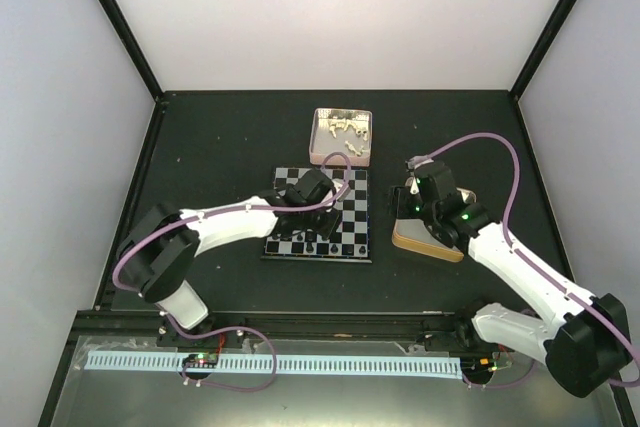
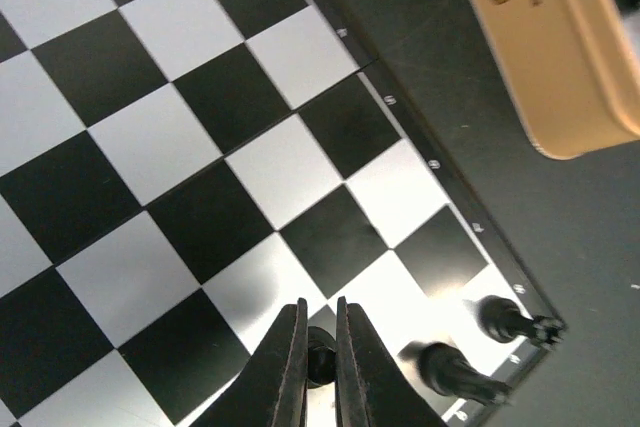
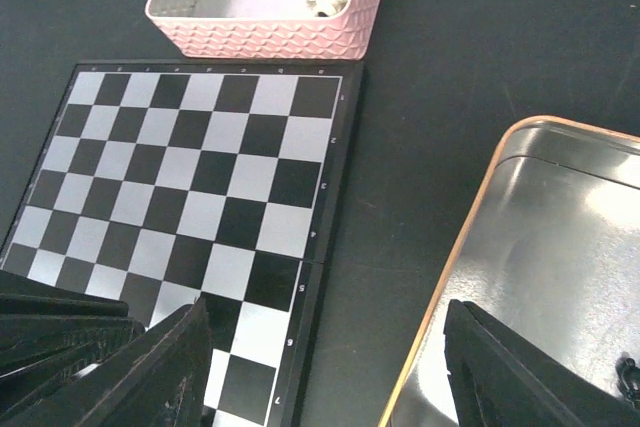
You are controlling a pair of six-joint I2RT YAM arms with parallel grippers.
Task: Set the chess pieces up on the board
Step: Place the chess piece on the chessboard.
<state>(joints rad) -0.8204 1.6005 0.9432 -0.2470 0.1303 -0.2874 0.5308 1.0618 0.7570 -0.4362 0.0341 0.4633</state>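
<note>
Chess pieces (image 2: 455,372), glossy black, turned with round heads: two stand side by side on the last row of the board (image 1: 355,209), at its near right corner. More dark ones line the board's near edge in the top view. One black piece (image 2: 320,357) sits between the left gripper (image 2: 320,307) fingers, which are pressed together on it over a dark square just beside the two standing ones. Whether its base touches the board cannot be told.

Cream-white pieces (image 1: 340,129) lie jumbled in a pink tin (image 3: 270,37) just beyond the board's far edge. The tin is rectangular and open-topped, with an embossed wavy pattern on its wall.

A tan tin (image 2: 560,47) lies off the board's right edge, close but apart. It has rounded corners, an orange-tan rim and a bright bare metal floor. One small dark piece (image 3: 628,377) lies inside it. Its side carries brown print and a round emblem, both too blurred to read.

Right gripper (image 3: 325,305) hangs over that tin's left rim, fingers spread wide, nothing between them.

Board: flat, square, black and silvery mirror-like checks, thin dark border with tiny white coordinate marks, too small to read. The left arm covers part of its left half in the top view.

Table (image 1: 220,147): matte black, faintly speckled.
</note>
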